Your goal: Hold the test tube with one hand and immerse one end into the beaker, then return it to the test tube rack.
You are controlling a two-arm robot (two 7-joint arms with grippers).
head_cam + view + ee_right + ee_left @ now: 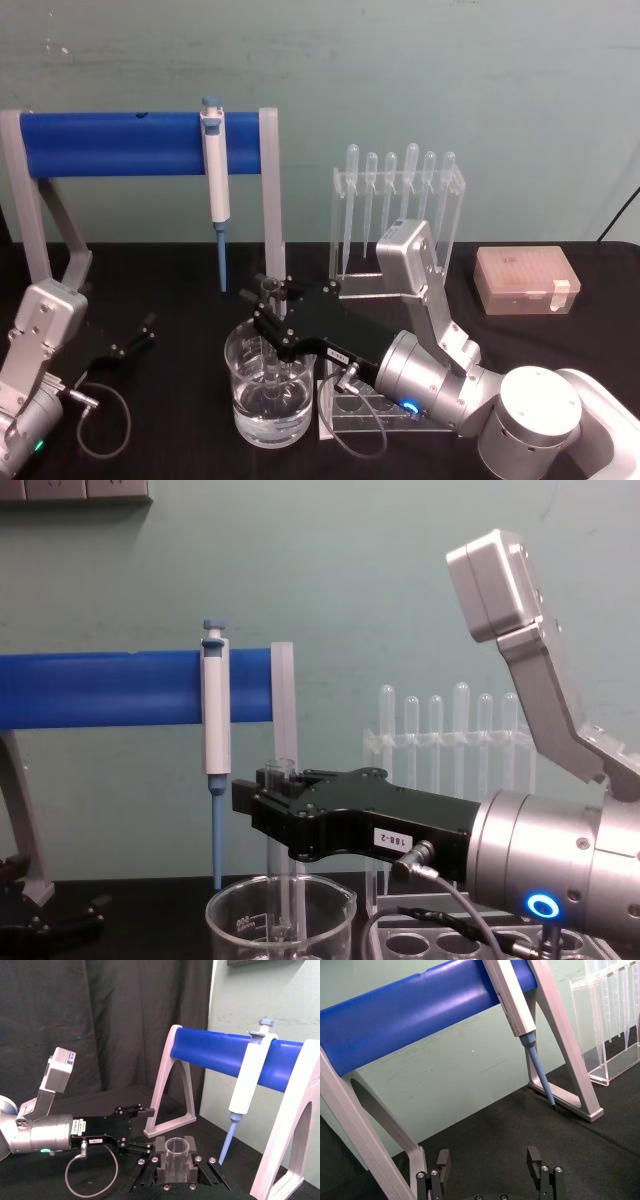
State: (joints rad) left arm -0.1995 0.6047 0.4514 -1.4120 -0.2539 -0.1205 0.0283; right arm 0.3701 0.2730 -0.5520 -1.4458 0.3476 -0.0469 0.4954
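Glass in glass on the black table (180, 280): dipping step, with the test tube (177, 1152) upright in the beaker (240, 395).
The beaker stands near the table's front edge, part filled with clear liquid. My right hand (270, 305) reaches over it from the right, fingers closed on the tube. My left hand (490, 1165) rests at the left, spread and empty. The tube's long axis is vertical, open rim up and rounded end down inside the beaker. I cannot tell whether it is wetted. I would lower it straight down, clear of wall and bottom, keeping the grip firm.
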